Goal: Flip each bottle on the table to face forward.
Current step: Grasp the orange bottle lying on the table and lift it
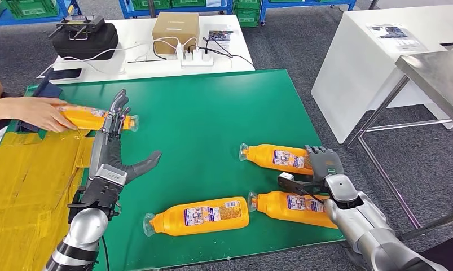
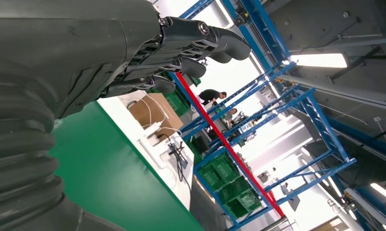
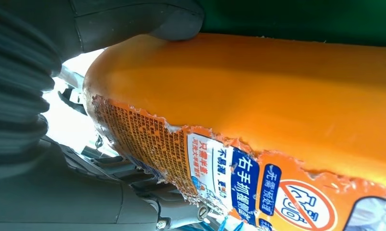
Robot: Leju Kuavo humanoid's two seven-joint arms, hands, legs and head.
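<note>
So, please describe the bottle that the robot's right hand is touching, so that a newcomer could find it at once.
Start from the green mat on the table and go to its right side, where two orange bottles lie one behind the other. The target is the far bottle, with the right hand at its base end. Unlike the near bottle, it lies farther from the robot.

Head camera is looking down over the green table (image 1: 212, 113); left wrist camera is sharing it, seemingly tilted upward.

Three orange bottles (image 1: 200, 216) (image 1: 291, 206) (image 1: 276, 157) (image 1: 94, 118) lying flat on green table (image 1: 212, 113), labels up.
</note>
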